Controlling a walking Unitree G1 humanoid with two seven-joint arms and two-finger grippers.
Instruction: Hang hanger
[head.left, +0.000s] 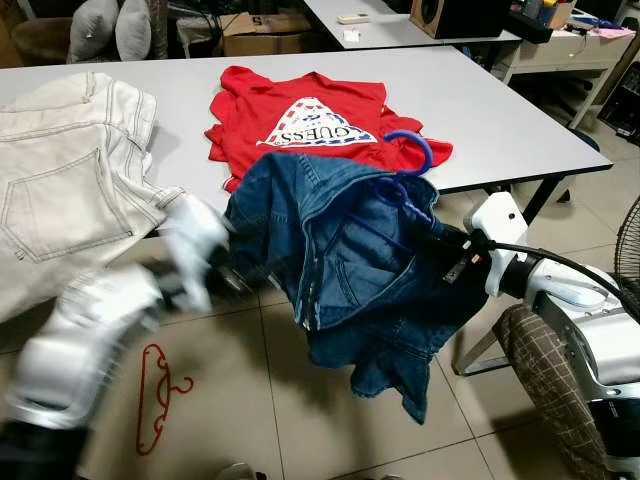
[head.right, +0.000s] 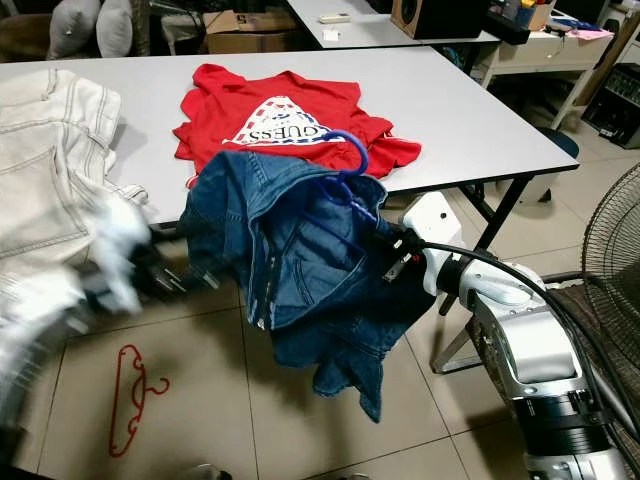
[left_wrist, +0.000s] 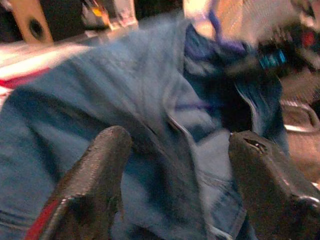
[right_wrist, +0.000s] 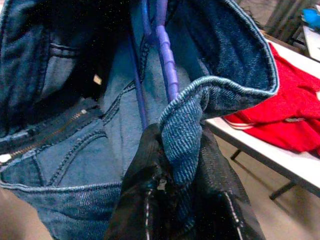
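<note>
- The table (head.left: 520, 110) carries a red shirt (head.left: 300, 115) and pale jeans (head.left: 70, 180); we judge that if the load swings back over its edge, the denim could drag on the shirt and snag.
- The blue denim jacket hangs in the air just off the table's near edge, draped on the blue hanger (head.left: 405, 175). We think its weight could slide it off one side, since it bunches unevenly.
- Our right gripper (right_wrist: 182, 200) pinches a denim fold together with the hanger's bar; if that fold slips, the hanger could tip.
- Our left gripper (left_wrist: 175, 175) is blurred in the head views beside the jacket; its fingers (left_wrist: 95, 185) stand spread, holding nothing.
- A red hanger (head.left: 155, 395) lies on the floor, an obstacle underfoot.
- The right wrist view shows the pinch and the zip; the head views show the hook free above.
</note>
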